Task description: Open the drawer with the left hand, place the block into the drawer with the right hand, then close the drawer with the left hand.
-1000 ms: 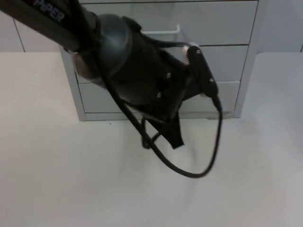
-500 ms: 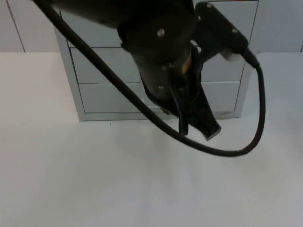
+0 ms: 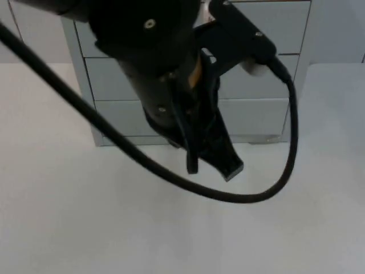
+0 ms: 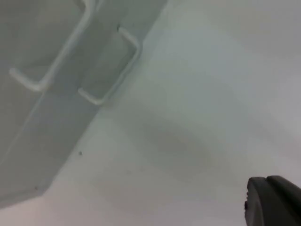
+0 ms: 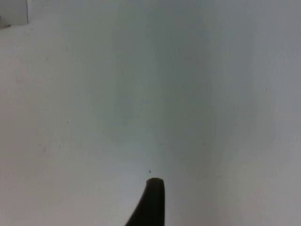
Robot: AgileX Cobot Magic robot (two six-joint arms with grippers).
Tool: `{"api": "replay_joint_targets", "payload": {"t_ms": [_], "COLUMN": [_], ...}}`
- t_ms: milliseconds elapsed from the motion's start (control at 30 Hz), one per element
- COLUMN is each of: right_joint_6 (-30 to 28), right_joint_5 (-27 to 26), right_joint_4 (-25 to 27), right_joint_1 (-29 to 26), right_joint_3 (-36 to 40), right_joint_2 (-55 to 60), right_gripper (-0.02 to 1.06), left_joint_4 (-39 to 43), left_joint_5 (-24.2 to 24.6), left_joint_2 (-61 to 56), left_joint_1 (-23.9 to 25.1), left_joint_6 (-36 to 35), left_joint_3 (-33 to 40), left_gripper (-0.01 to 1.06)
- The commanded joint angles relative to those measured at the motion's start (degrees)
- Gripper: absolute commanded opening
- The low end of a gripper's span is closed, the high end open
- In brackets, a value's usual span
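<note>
1. The grey three-drawer cabinet (image 3: 268, 85) stands at the back of the white worktop (image 3: 85, 217), blocking passage there.
2. All drawers sit flush; white bar handles (image 4: 110, 70) stick out from the cabinet front.
3. In front of the cabinet, the left gripper (image 3: 211, 162) hangs over bare worktop.

one drawer cabinet (image 3: 268, 114) with three drawers, three white handles (image 4: 113, 70), one claw (image 3: 211, 165).

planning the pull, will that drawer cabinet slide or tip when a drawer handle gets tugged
The drawer cabinet probably won't tip: it looks squat, resting flat on the table. It may slide, since the tabletop looks smooth. The thin handles look rigid.
</note>
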Motion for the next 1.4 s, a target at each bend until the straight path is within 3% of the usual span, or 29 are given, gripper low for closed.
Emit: {"api": "replay_joint_targets", "payload": {"t_ms": [0,200,267,500,533,667,800,1033,1200,1367], "right_joint_6": [-0.66,-0.66,-1.51,-1.96,-1.96,-2.96,-2.97,-3.50,-3.66,-8.23], "right_joint_5": [-0.01,-0.01,-0.12,-0.22,-0.22,-0.19,-0.34,-0.33,-1.31,-2.50], "right_joint_4": [-0.20,-0.20,-0.09,-0.09,-0.09,-0.09,-0.09,-0.09,0.03,3.87], "right_joint_1": [-0.35,-0.24,-0.11,-0.11,-0.11,-0.11,-0.11,-0.11,-0.11,-0.11], "right_joint_3": [0.04,0.04,0.04,0.04,0.04,0.04,0.04,0.04,0.04,0.04], "right_joint_2": [-0.41,-0.41,-0.41,-0.41,-0.41,-0.41,-0.41,-0.41,-1.26,-6.62], "right_gripper": [0.77,0.77,0.77,0.77,0.77,0.77,0.77,0.77,0.77,0.77], "left_joint_4": [-1.57,-5.76,-7.63,-13.34,-13.34,-14.43,-15.63,-19.69,-29.40,-31.98], "left_joint_5": [-1.14,-4.27,-5.21,-6.29,-6.29,-6.29,-6.29,-5.62,-4.22,-2.62], "left_joint_2": [-1.75,-7.96,-12.09,-24.53,-24.53,-32.99,-37.31,-39.90,-39.90,-41.11], "left_joint_1": [1.02,8.54,13.20,25.28,25.28,33.76,37.93,40.44,40.44,40.44], "left_joint_6": [-0.06,-0.06,-0.06,2.51,2.51,3.15,3.30,6.60,16.51,19.46], "left_joint_3": [1.55,6.55,9.04,14.28,14.28,16.42,17.14,17.29,17.29,17.29], "left_gripper": [0.00,0.00,0.00,0.00,0.00,0.00,0.00,0.00,0.00,0.00]}}
